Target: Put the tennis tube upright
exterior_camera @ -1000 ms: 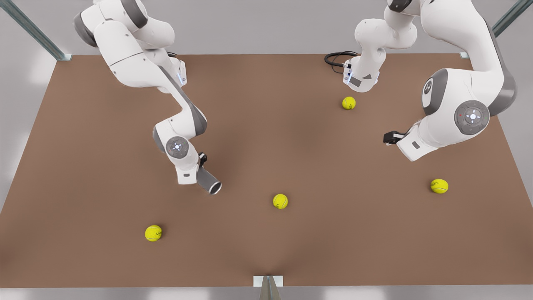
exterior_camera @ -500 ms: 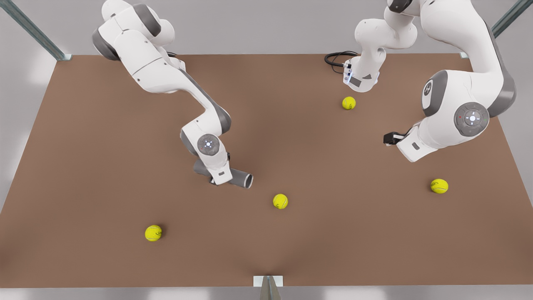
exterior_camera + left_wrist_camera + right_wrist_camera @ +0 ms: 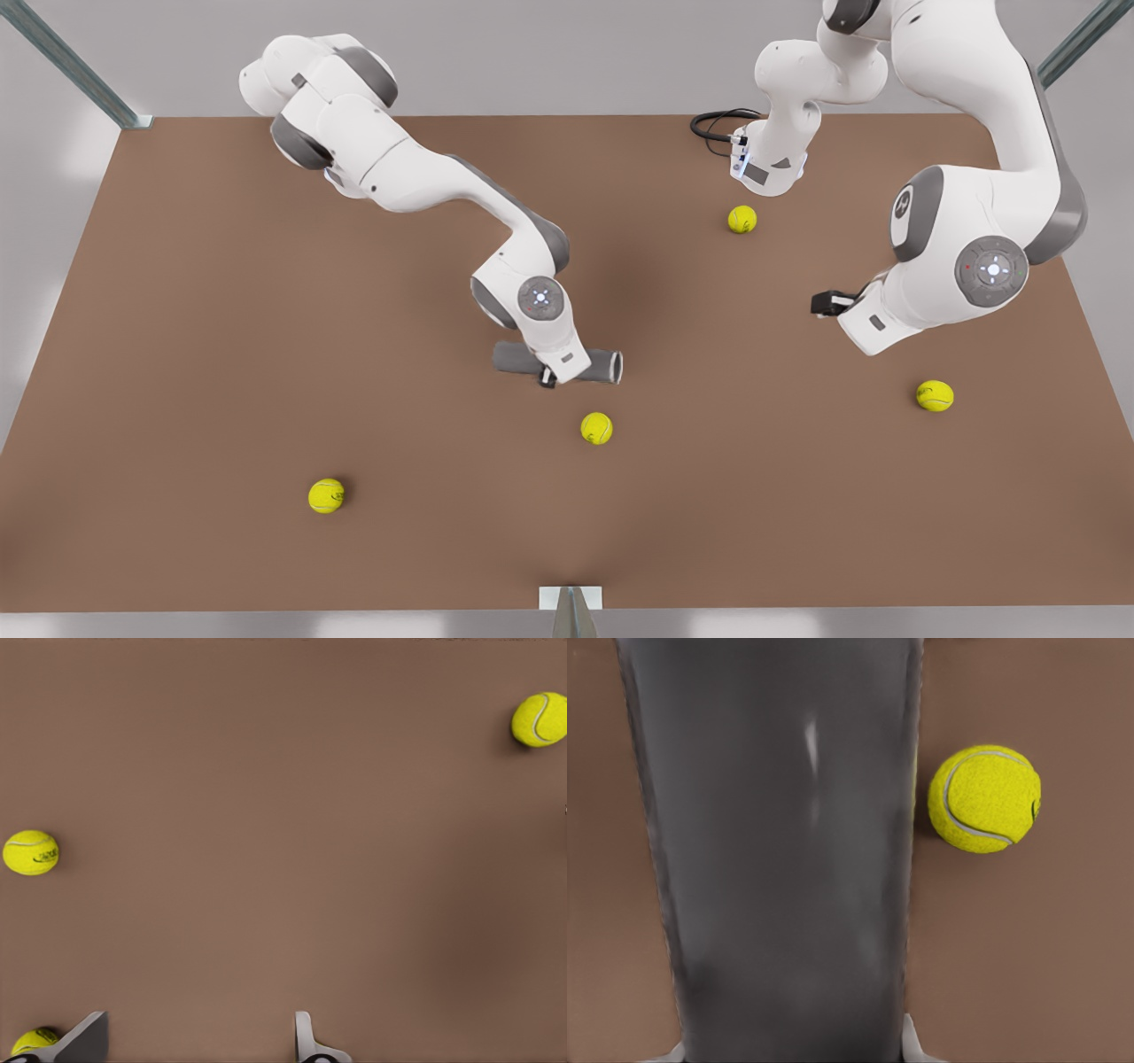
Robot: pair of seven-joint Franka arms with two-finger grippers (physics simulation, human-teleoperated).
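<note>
My right hand (image 3: 556,374) gripped the tennis tube (image 3: 604,365) crosswise above mid-table, my left hand (image 3: 199,1041) waited open far right, and I judged that tipping it up could let it slip or strike the ball (image 3: 596,428) just nearer

A plain brown counter (image 3: 221,354) spreads across the front view, matte and evenly lit, with soft darker shading near its middle. Pale grey floor (image 3: 53,177) borders it on all sides. Grey-green metal struts (image 3: 71,66) run diagonally to its far corners, one at the front view's left and one at its right (image 3: 1076,40). A small metal bracket (image 3: 571,602) sits at the near edge. A black cable (image 3: 713,124) loops at the far edge.
</note>
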